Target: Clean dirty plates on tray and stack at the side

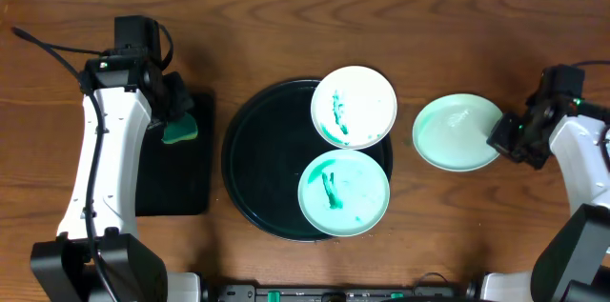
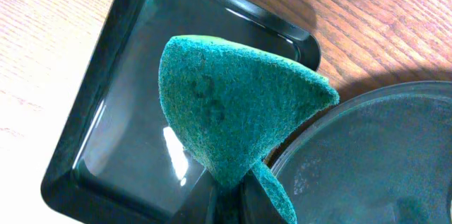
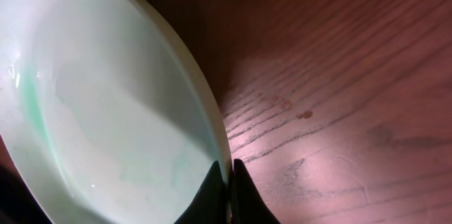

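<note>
right fingers (image 3: 244, 197) pinch the rim of the pale green plate (image 1: 456, 132), just right of the round tray (image 1: 248, 169); left fingers (image 2: 210, 206) clench the sponge (image 2: 226, 104), folded, wide end pointing away from them.

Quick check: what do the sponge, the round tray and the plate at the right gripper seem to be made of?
Sponge: green scouring fibre, matte and fuzzy, folding where pinched, so soft.
Round tray: probably black plastic, smooth with a dull sheen; coated metal is possible.
Plate: pale green, smooth and shiny, with a thin rim; ceramic or melamine, cannot tell.
</note>
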`<action>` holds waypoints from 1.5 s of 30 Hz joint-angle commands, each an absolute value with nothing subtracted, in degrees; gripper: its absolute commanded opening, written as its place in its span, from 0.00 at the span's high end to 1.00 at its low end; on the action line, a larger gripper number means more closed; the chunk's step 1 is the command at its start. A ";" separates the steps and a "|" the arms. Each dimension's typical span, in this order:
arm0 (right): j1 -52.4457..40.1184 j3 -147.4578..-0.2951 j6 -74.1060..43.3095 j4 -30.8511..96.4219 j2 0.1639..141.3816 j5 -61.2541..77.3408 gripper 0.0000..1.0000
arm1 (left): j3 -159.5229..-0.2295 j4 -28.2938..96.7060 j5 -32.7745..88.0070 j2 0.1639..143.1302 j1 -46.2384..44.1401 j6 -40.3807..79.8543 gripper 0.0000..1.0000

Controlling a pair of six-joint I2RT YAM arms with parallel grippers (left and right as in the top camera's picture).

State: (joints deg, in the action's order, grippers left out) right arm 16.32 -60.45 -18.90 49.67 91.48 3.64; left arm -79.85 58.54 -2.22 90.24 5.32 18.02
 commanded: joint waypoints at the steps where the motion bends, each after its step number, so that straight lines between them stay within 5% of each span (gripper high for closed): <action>1: 16.05 -59.72 -18.37 49.23 91.07 4.78 0.99 | -80.86 58.61 -2.57 90.02 5.50 18.11 0.93; 5: 16.03 -59.75 -18.39 50.11 91.07 5.21 0.89 | -80.86 58.61 -2.57 90.02 5.50 18.11 0.93; 15: 14.94 -68.31 -15.75 59.55 90.96 14.28 0.87 | -80.86 57.14 -2.55 90.02 5.50 18.11 0.93; 23: 2.22 -73.25 -12.14 63.90 91.09 19.99 0.76 | -80.84 57.52 -2.04 90.02 5.28 18.13 0.93; 32: -13.96 -65.12 -19.22 59.09 92.07 16.34 0.78 | -80.79 58.00 -2.09 90.02 5.28 18.13 0.93; 45: -23.73 -61.54 -20.80 54.41 100.57 14.98 0.80 | -80.79 58.02 -2.09 90.02 5.28 18.11 0.93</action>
